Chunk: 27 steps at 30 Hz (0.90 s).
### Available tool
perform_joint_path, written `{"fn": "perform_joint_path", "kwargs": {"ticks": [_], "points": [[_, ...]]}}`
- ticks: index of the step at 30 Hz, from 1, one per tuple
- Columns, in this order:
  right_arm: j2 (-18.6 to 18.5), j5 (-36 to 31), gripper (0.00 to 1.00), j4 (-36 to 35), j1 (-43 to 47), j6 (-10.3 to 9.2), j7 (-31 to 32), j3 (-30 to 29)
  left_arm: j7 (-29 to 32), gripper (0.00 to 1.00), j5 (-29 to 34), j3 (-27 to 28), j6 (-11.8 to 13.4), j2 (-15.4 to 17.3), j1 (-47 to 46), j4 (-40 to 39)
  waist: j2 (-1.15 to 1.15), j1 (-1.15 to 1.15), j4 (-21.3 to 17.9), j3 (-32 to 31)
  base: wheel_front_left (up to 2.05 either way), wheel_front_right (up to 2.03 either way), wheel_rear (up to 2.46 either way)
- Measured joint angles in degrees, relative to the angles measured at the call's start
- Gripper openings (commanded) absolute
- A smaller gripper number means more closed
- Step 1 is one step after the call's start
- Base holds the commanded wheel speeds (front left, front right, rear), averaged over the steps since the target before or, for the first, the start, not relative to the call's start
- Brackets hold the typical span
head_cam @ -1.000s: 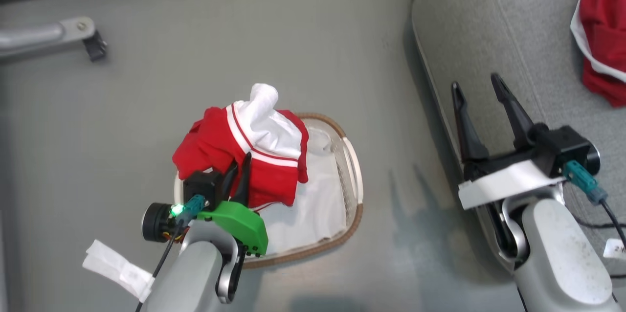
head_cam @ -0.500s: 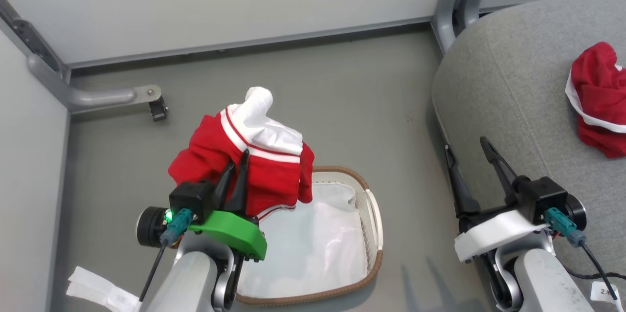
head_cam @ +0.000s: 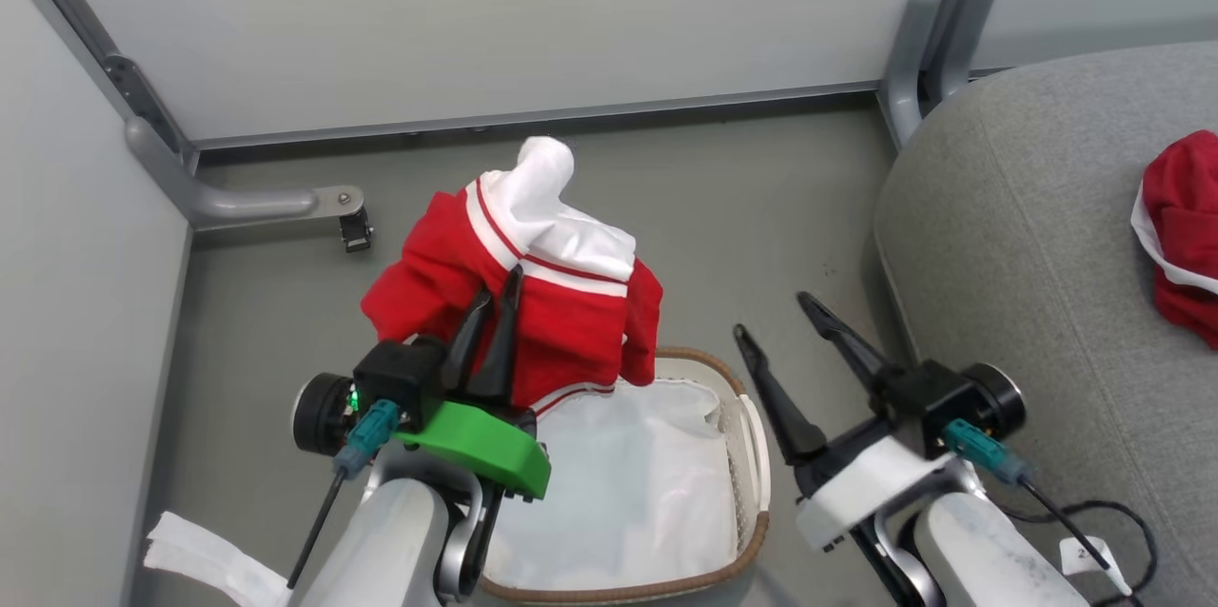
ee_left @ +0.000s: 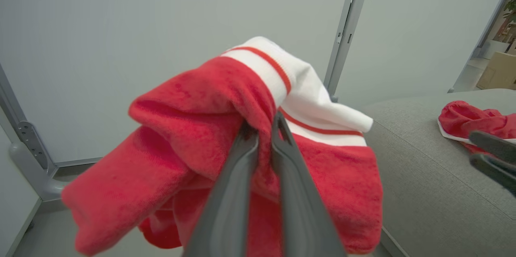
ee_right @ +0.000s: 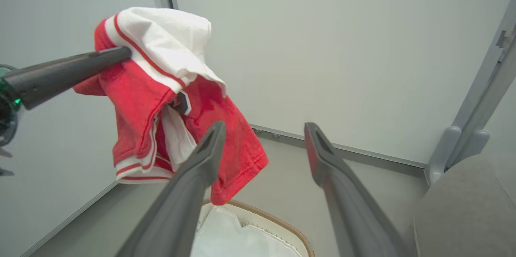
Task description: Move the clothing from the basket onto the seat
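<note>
Left gripper (head_cam: 501, 286) clamped on clothing (head_cam: 571, 326), hanging clear above basket (head_cam: 754, 455). Right gripper (head_cam: 771, 315) splayed, empty. You swing right, carry it high, release well onto seat (head_cam: 1028, 255).

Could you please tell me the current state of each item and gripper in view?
left gripper: shut on the held garment.
right gripper: open, empty.
held garment: bunched, hanging above the basket.
second garment: crumpled, lying on the seat.
basket: upright on floor, white liner showing.

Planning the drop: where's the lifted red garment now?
Head view, left of centre: the red garment hangs pinched in the left hand, above the far rim of the basket.
</note>
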Motion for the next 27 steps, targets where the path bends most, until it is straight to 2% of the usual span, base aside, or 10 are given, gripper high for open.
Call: {"fn": "perform_joint_path", "kwargs": {"ticks": [7, 12, 24, 25, 26, 27], "points": [[-2.2, 5.47, 1.0, 1.35, -8.6, 0.0, 0.0, 11.81, 0.0, 0.0, -2.4, -4.39, 0.54, -0.07, -0.54, -0.26, 0.0, 0.0, 1.87, 1.12, 0.0, 0.0, 0.0], [-2.66, 7.5, 1.0, 7.17, -14.12, 0.0, 0.0, 17.4, -0.01, 0.0, -4.41, -8.1, 1.02, -0.04, -1.74, -1.01, 0.0, 0.0, 3.41, 1.63, 0.0, 0.0, 0.0], [-0.64, 7.7, 1.0, 21.86, -23.09, -0.01, -0.04, 25.46, 0.0, 0.0, -10.93, -16.13, 1.45, 0.01, -3.6, -1.77, 0.0, 0.0, 7.43, 1.74, 0.0, 0.0, 0.0], [-0.15, 8.26, 0.28, 22.72, -23.48, 0.0, -0.04, 26.04, 0.0, 0.0, -11.16, -16.9, 1.49, 0.0, -3.68, -1.7, 0.0, 0.0, 7.78, 1.66, 0.0, 0.0, 0.0], [0.08, 8.97, 0.0, 23.14, -23.97, -0.01, -0.04, 26.19, 0.0, 0.0, -11.87, -17.18, 1.51, -0.04, -3.7, -1.69, 0.0, 0.0, 8.03, 1.6, 0.0, 0.0, 0.0], [0.22, 9.28, 0.0, 23.06, -24.37, -0.01, -0.04, 26.2, -0.01, 0.0, -12.09, -17.4, 1.56, -0.03, -3.75, -1.64, 0.0, 0.0, 8.23, 1.56, 0.0, 0.0, 0.0]]}}
